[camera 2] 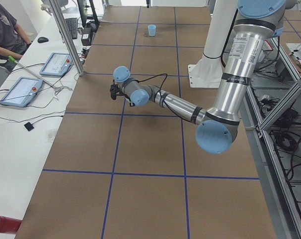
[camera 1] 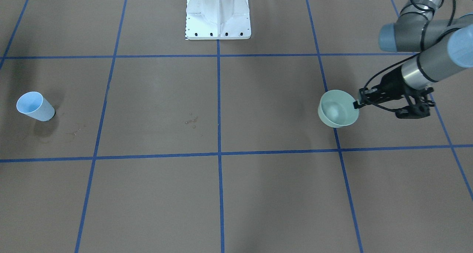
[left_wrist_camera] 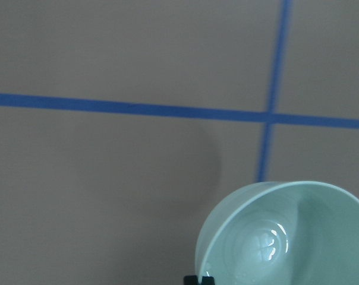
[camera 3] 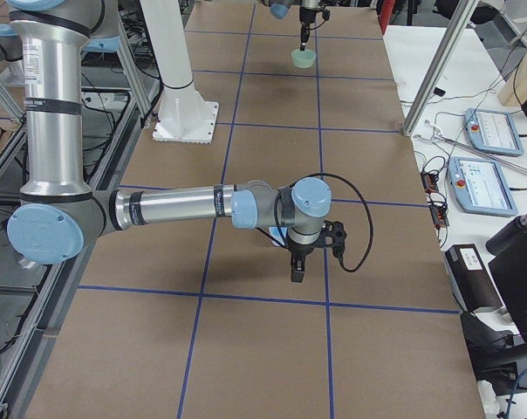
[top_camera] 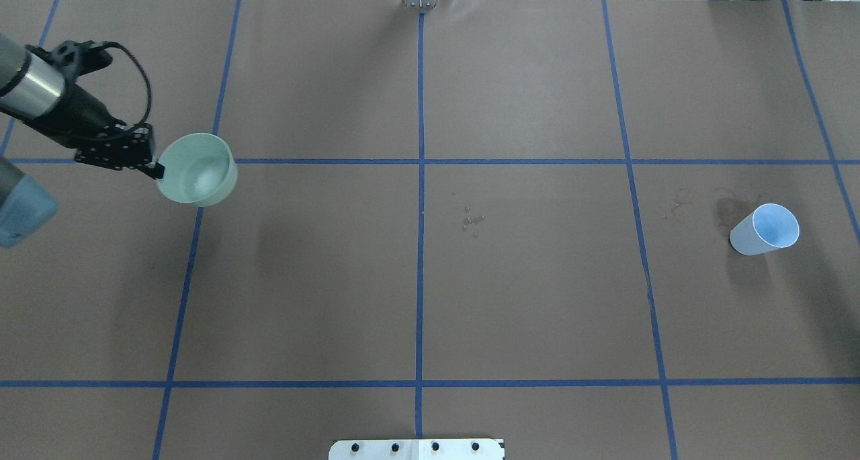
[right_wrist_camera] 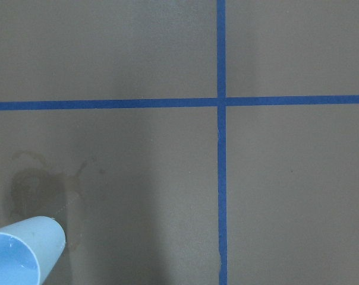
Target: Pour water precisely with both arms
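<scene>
My left gripper (top_camera: 156,170) (camera 1: 356,104) is shut on the rim of a pale green bowl (top_camera: 198,170) (camera 1: 338,109). It holds the bowl level above the table, over a blue line crossing. The water (left_wrist_camera: 268,243) shows as shiny glints in the bowl's bottom. A light blue cup (top_camera: 766,230) (camera 1: 35,106) stands alone on the far side of the table, its rim at the lower left of the right wrist view (right_wrist_camera: 22,252). My right gripper (camera 3: 296,266) points down, seen only in the exterior right view and at the top edge of the left view. I cannot tell whether it is open or shut.
A damp stain (top_camera: 729,211) marks the brown paper beside the cup. Small specks (top_camera: 472,219) lie near the table's middle. The white pedestal (camera 1: 218,16) stands at the robot's edge. A seated person (camera 2: 6,30) and tablets (camera 2: 18,91) are beside the table.
</scene>
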